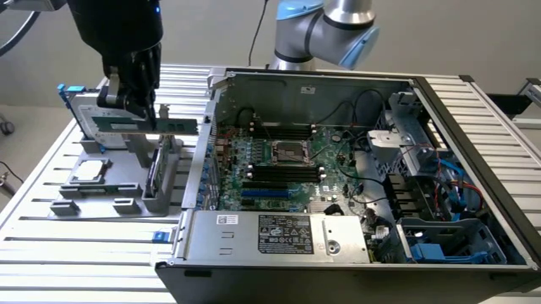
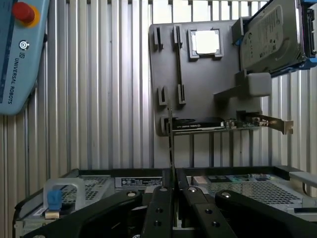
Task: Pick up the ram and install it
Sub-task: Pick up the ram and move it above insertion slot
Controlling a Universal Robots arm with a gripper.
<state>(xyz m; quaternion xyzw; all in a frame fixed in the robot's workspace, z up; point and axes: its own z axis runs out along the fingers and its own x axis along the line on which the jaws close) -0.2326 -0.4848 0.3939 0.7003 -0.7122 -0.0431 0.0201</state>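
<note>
Ram point(image 1: 156, 125) is pinched in the claw point(image 1: 142, 116), raised beside the case point(image 1: 200, 244). It is probably best kept level, with the grip centred.

Black metal pincer point(image 1: 131, 114) of slim jointed links, shiny in places. On those links, round silver screw heads point(image 2: 189, 189) at the pivots, with small dark holes in a row down each bar. Directly above the pincer, a bulky glossy black wrist housing point(image 1: 118, 28) with a small blue glow on its side. Well away from the pincer, a fat silver aluminium arm joint point(image 1: 338, 25) capped in pale blue plastic, and beside that a thin black cable point(image 1: 256, 31) hanging in a gentle curve.
</note>
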